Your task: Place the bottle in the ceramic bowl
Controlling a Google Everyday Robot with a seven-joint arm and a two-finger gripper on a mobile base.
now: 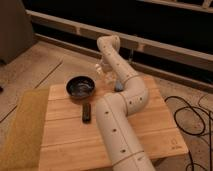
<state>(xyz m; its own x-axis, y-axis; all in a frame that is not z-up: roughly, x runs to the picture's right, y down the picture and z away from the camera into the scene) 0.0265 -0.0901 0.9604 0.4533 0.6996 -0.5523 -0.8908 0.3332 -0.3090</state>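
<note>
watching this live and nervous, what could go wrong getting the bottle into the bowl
1. The gripper, shut with no bottle in it, hangs by the table's far edge, right of the bowl; a slip there once it has the bottle may send the bottle to the floor.
2. The bowl looks shallow, so the bottle could roll or tip over its rim.
3. The black bar lies just in front of the bowl and could get nudged.

Table with 1 arm across it, 3 small things far left

On the table (155, 127) the ceramic bowl (80, 86) sits far left, the bar-shaped object (86, 112) just near of it. The arm (120, 132) rises from the near edge, bends right, then reaches far and left. Its gripper (104, 67) hangs just right of the bowl, shut with no bottle in it. A mat (24, 125) lies along the table's left side, and cables (192, 117) lie on the floor to the right.
</note>
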